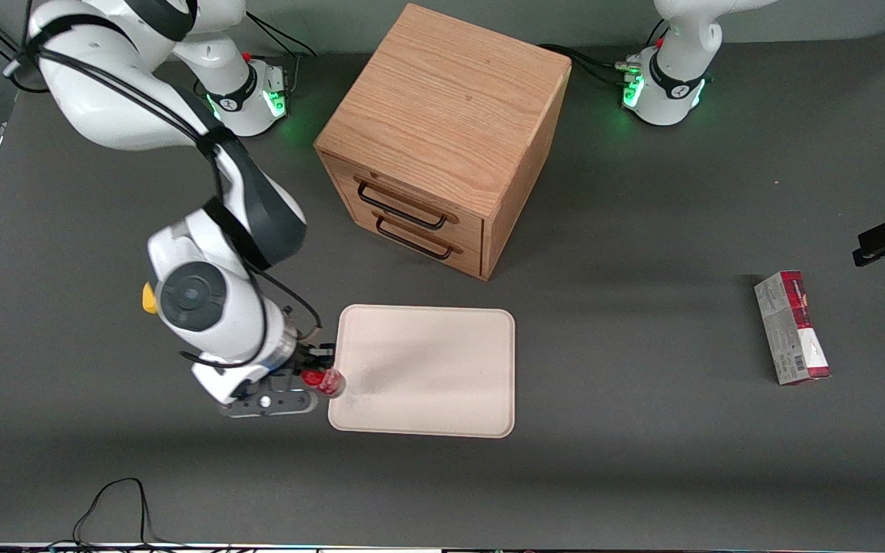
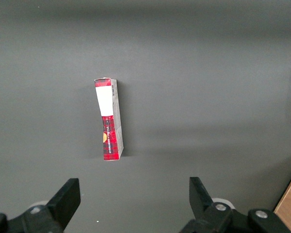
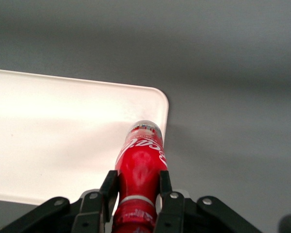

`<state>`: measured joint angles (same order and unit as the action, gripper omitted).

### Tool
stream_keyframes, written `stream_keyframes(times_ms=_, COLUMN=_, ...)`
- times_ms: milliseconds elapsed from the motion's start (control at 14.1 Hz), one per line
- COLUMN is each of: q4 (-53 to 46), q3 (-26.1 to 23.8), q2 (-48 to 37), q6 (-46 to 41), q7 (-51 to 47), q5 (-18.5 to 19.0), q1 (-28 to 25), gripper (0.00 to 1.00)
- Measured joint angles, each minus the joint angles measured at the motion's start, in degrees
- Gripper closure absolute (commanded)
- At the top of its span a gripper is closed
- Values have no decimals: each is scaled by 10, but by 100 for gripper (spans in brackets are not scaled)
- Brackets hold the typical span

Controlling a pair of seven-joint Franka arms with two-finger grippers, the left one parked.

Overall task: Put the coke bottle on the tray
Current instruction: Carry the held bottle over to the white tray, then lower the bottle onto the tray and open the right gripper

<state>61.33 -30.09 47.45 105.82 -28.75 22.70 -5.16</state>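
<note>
Coke bottle was found pinched at its neck between the fingers of the tool, with its base reaching over the tray edge nearest the working arm's end of the counter. A wooden drawer cabinet stood farther from the front camera than the tray. A red-and-grey carton lay toward the parked arm's end.

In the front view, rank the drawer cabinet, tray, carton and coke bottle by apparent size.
1. Drawer cabinet
2. Tray
3. Carton
4. Coke bottle, held in the gripper at the tray's edge.
</note>
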Motion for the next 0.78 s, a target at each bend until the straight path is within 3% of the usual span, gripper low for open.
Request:
stream_keyframes(times_ms=425, q4=-1, q3=27, q2=45, q6=45, q7=-6, q5=11, q1=-20, gripper=100)
stream_keyframes(times_ms=496, q4=-1, q3=27, q2=48, q6=46, q7=-7, q5=16, q1=-20, gripper=28)
stream_keyframes(times_ms=567, q4=-1, q3=27, q2=51, q6=50, q7=-9, q5=18, q1=-20, gripper=0)
stream_keyframes(times_ms=780, q4=-1, q3=28, q2=53, q6=73, q7=-36, q5=19, q1=-20, gripper=0)
